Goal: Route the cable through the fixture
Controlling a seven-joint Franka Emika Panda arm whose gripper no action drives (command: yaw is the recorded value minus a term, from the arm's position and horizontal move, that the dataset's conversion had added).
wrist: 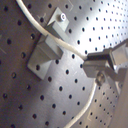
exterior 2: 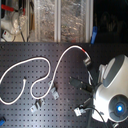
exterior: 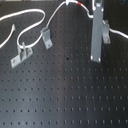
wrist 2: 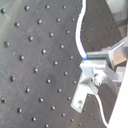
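The white cable (exterior: 30, 20) lies in loops across the black perforated board in both exterior views, with its red tape band (exterior: 80, 4) at the far edge. The band also shows in the second exterior view (exterior 2: 82, 51). My gripper (exterior: 98, 25) stands upright over the board and is shut on the cable just past the band. In the first wrist view the cable (wrist: 65, 47) crosses a grey bracket (wrist: 47, 45) and enters my fingers (wrist: 102, 62). In the second wrist view the cable (wrist 2: 80, 35) runs into my fingers (wrist 2: 95, 62), with a bracket (wrist 2: 82, 95) right beside them.
Two more grey brackets (exterior: 21, 55) (exterior: 46, 36) stand on the first exterior view's left, inside the cable's loops. A third (exterior: 106, 36) is beside my gripper. The robot's white body (exterior 2: 112, 85) fills the second exterior view's right. Shelves with clutter (exterior 2: 45, 20) lie beyond the board.
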